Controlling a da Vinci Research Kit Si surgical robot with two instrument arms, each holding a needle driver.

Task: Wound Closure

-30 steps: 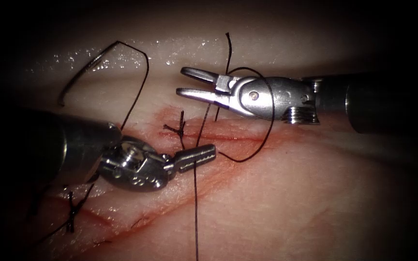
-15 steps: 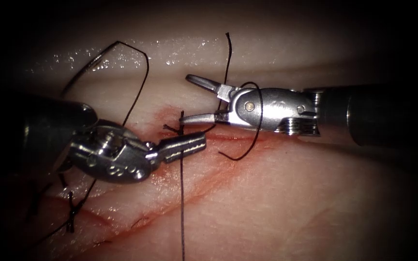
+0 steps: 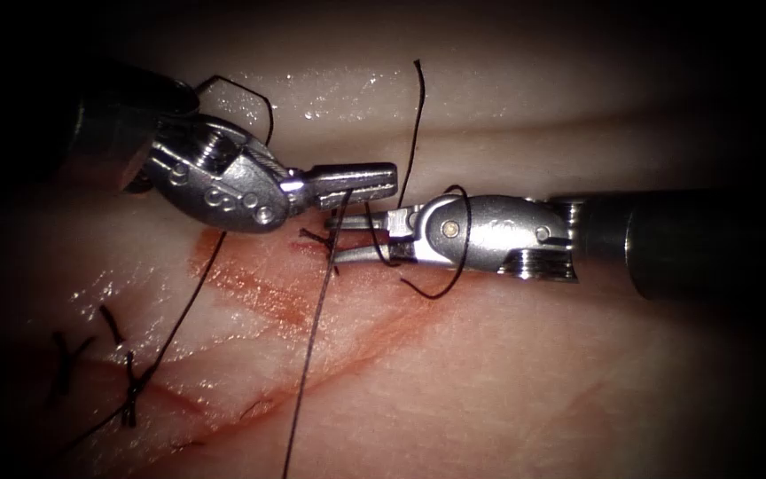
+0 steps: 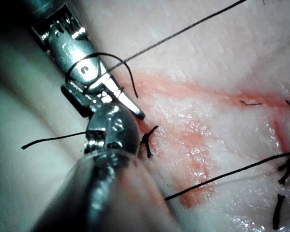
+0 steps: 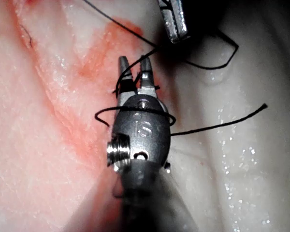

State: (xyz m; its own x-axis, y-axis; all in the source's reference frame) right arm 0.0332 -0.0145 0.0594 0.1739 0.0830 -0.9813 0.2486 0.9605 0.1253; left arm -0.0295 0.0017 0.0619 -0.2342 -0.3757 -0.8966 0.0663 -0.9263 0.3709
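Observation:
My left tool (image 3: 390, 183) lies above the cut, jaws shut on the long thread (image 3: 312, 328), which runs down from them to the lower edge. My right tool (image 3: 337, 238) comes in from the right, jaws slightly open over the tied knot (image 3: 317, 237), with a loop of thread (image 3: 454, 266) wound around it. A short free thread end (image 3: 416, 106) rises behind both tools. The needle is hidden behind the left tool's wrist. The right wrist view has the open right jaws (image 5: 134, 65) and the shut left jaws (image 5: 174, 23). The knot (image 4: 147, 141) sits at the right tool's jaw tips.
The cut (image 3: 347, 350) runs diagonally across the tissue with red fluid (image 3: 250, 288) smeared around it. Earlier stitches with cut ends (image 3: 130, 390) sit at the lower left. Another strand (image 3: 179, 319) drapes from the left tool toward those stitches.
My left tool has swung up from below the cut to above it, carrying the long thread and covering the needle that lay free at the upper left. My right tool came down to the knot, jaws narrower.

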